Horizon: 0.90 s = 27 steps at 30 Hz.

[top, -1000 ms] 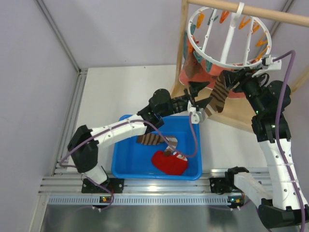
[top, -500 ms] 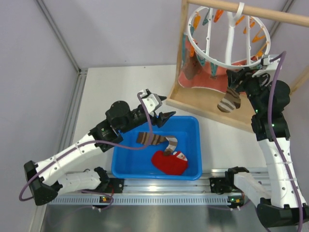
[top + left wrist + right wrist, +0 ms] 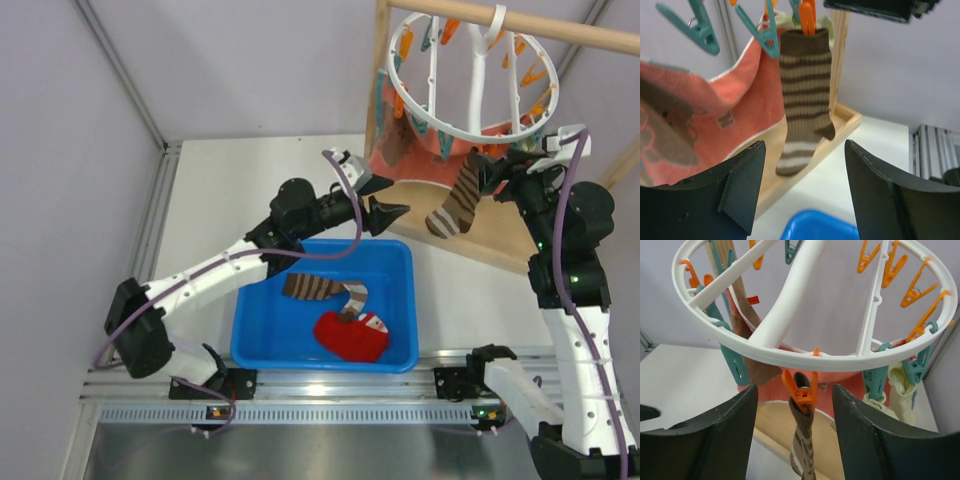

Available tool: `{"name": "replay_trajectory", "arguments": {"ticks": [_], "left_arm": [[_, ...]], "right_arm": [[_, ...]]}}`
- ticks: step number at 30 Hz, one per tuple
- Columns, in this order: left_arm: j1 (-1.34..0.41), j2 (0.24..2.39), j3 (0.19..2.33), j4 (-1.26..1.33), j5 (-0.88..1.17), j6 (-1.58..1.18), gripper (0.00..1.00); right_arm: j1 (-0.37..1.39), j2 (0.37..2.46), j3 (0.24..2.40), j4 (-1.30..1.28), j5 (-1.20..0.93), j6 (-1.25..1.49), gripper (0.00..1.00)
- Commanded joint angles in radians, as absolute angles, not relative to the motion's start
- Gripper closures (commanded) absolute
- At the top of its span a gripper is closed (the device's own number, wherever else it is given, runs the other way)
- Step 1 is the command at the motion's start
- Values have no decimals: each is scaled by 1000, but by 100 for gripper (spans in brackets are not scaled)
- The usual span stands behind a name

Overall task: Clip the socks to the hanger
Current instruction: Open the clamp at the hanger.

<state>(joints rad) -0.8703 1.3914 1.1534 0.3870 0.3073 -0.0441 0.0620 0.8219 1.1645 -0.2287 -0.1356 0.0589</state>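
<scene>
While the right gripper (image 3: pixel 793 389) stands open-fingered and empty facing the orange clothespin (image 3: pixel 800 390), it should back off level so the striped sock (image 3: pixel 805 90) clipped under the hanger (image 3: pixel 805 359) is not tugged. The left gripper (image 3: pixel 804 147), wide and empty, can drop to the blue bin (image 3: pixel 245 345) for the red sock (image 3: pixel 350 338).

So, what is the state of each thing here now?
Hanging striped sock: clipped in the orange clip.
Hanger: hung on the wooden rod.
Pink cloth: clipped.
Other striped sock: loose in the blue bin.
Red sock: loose in the bin.
Left claw: open, empty.
Right claw: open, empty.
</scene>
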Motion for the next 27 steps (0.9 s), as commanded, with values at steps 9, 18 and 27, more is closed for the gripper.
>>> {"name": "replay_trajectory", "arguments": {"ticks": [9, 18, 27], "left_arm": [[-819, 1822, 1584, 774, 449, -403, 29], [-811, 1992, 1735, 929, 515, -480, 38], [-827, 1947, 1686, 936, 511, -362, 64]], "right_arm": [[52, 746, 1169, -322, -95, -54, 40], [43, 767, 1204, -327, -130, -23, 41], [43, 779, 1252, -318, -258, 147, 49]]}}
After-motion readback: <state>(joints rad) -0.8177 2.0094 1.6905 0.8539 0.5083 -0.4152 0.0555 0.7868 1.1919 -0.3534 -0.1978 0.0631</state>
